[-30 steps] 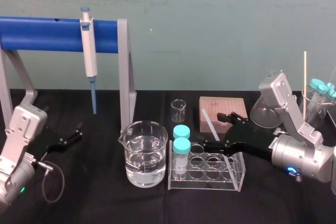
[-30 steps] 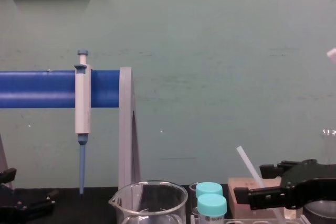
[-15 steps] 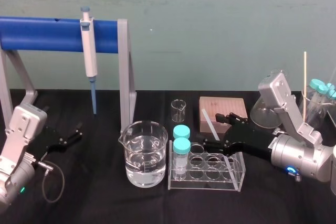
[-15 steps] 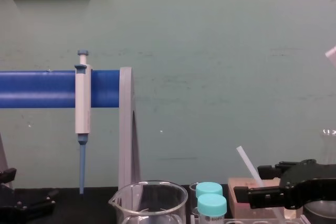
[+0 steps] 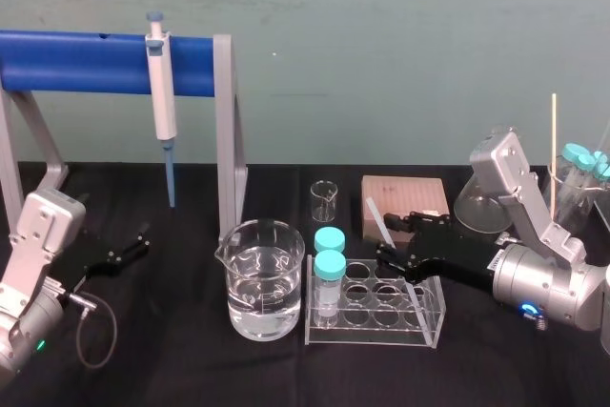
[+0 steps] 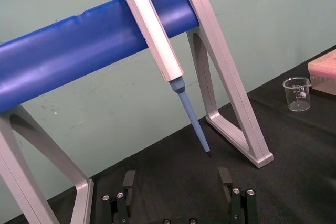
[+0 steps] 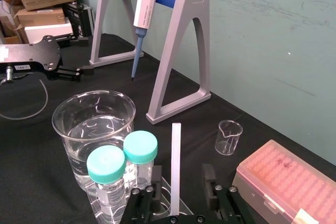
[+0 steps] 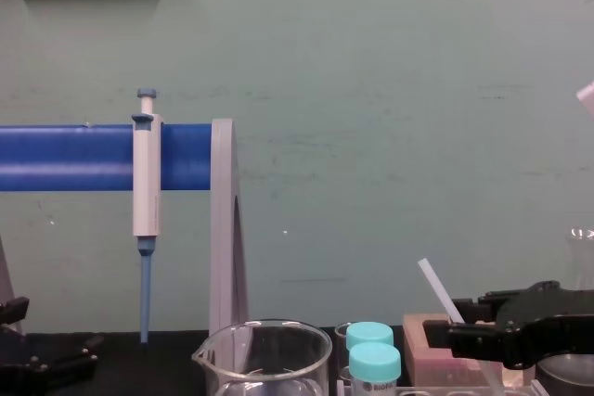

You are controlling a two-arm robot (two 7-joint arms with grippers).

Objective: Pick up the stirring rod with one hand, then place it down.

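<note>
both fingers of your right gripper stand apart, flanking the tilted stirring rod; your left gripper idles, spread wide.

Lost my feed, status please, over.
Left gripper parked open, far left. Right gripper open, straddling the stirring rod, not clamped. Rod tilted over the tube rack; capped vials close.

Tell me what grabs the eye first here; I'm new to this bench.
The blue bar on grey legs at the left, a pipette hanging from it. Centre right, the right hand sits open around the tilted stirring rod over the tube rack; the left hand lies parked far left.
</note>
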